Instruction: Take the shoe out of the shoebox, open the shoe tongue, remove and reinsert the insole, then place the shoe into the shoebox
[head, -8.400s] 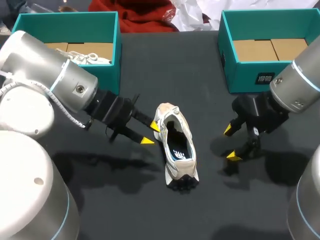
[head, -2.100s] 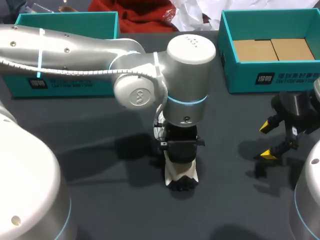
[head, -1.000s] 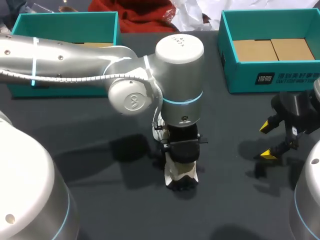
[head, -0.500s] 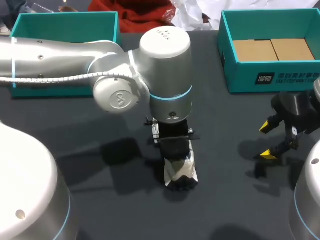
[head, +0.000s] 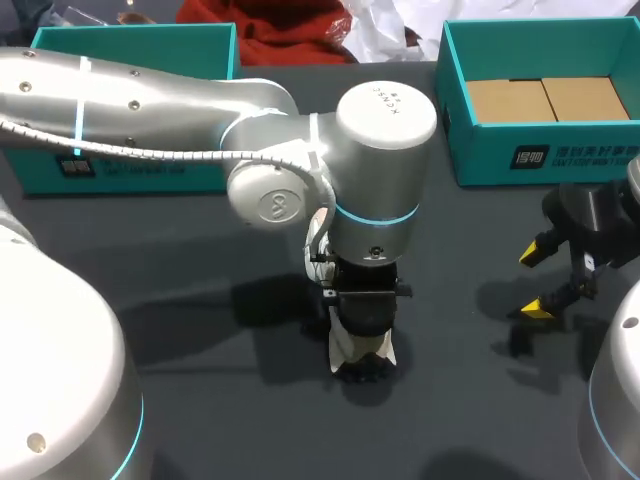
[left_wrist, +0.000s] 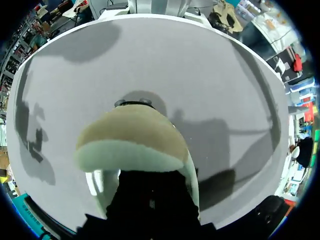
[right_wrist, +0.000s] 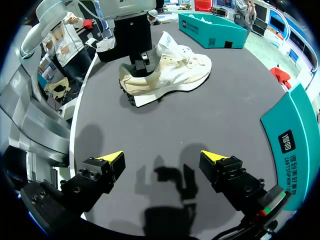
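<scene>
A white and beige shoe (head: 362, 352) lies on the dark table, only its heel end and part of its front showing under my left arm in the head view. The right wrist view shows the whole shoe (right_wrist: 170, 75) on its sole. My left gripper (head: 363, 312) points straight down into the shoe's opening near the heel; its fingertips are hidden inside. In the left wrist view the beige heel (left_wrist: 130, 135) sits just ahead of the dark gripper body (left_wrist: 150, 200). Whether it holds the insole cannot be seen. My right gripper (head: 535, 280) stands open and empty to the shoe's right, also shown as the right gripper (right_wrist: 162, 162).
One teal shoebox (head: 540, 100) with a cardboard floor stands at the back right, close behind my right gripper. Another teal shoebox (head: 150, 45) stands at the back left, mostly behind my left arm. Red cloth and white paper lie at the far edge.
The left arm's gripper moved from beside the shoe over onto it and went down into the shoe's opening. The right arm has moved to the right.
</scene>
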